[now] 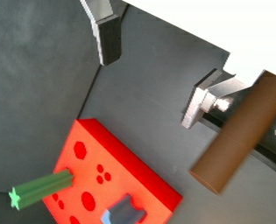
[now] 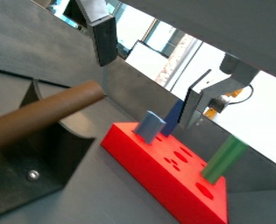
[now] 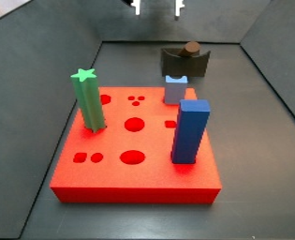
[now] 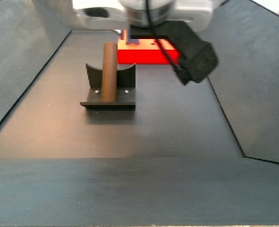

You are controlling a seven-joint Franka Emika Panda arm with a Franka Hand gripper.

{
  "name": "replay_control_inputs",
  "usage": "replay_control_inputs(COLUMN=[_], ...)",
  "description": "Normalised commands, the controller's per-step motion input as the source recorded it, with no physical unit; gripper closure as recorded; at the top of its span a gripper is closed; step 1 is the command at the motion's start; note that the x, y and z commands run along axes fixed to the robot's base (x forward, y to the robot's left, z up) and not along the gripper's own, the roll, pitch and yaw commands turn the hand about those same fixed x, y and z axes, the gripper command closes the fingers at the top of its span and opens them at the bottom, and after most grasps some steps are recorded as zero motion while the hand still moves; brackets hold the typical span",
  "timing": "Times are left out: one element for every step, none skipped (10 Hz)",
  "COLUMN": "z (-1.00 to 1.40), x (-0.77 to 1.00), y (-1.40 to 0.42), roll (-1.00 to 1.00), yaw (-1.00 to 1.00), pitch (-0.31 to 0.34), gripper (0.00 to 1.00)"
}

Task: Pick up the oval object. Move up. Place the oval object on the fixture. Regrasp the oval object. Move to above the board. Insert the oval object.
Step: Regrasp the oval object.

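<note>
The oval object point(image 4: 107, 69), a slim brown peg, lies across the notch of the dark fixture point(image 4: 110, 97). Both wrist views show it there too, oval object point(image 2: 40, 118) on fixture point(image 2: 49, 166) and oval object point(image 1: 238, 133) off to one side of the fingers. My gripper point(image 3: 157, 8) hangs high above the fixture point(image 3: 184, 66), open, with nothing between its fingers point(image 1: 102, 39). The red board point(image 3: 137, 145) lies in front of the fixture, with holes of assorted shapes in its top. The gap of the gripper point(image 2: 150, 87) shows only floor and wall.
On the board stand a green star-topped peg point(image 3: 88, 99), a tall blue square peg point(image 3: 191, 131) and a short grey-blue peg point(image 3: 175, 90). Dark sloping walls point(image 3: 43, 66) enclose the floor. A black wrist-mounted part point(image 4: 192, 53) hangs beside the gripper.
</note>
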Motion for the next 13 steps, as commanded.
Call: replay_control_inputs(z=[-0.70, -0.65, -0.54, -0.26, -0.12, -0.06, -0.04, 0.00, -0.01, 0.00, 0.01, 0.01, 0.01], x=[-0.52, -0.34, -0.24, -0.08, -0.06, -0.06, -0.06, -0.05, -0.04, -0.04, -0.04, -0.06, -0.06], y=[-1.00, -1.00, -1.00, -0.78, -0.51, -0.30, -0.16, -0.04, -0.04, -0.04, -0.03, -0.02, -0.02], roll=[1.00, 1.00, 1.00, 1.00, 1.00, 1.00, 1.00, 1.00, 1.00, 1.00, 1.00, 1.00, 1.00], yaw=[-0.90, -0.90, -0.90, -0.90, -0.90, -0.90, -0.90, -0.91, -0.91, -0.91, -0.91, -0.91, -0.91], pitch=[-0.010, -0.018, -0.035, -0.065, -0.093, -0.116, -0.131, -0.164, -0.176, -0.197, -0.206, -0.227, -0.235], gripper=[0.00, 0.00, 0.00, 0.00, 0.00, 0.00, 0.00, 0.00, 0.00, 0.00, 0.00, 0.00, 0.00])
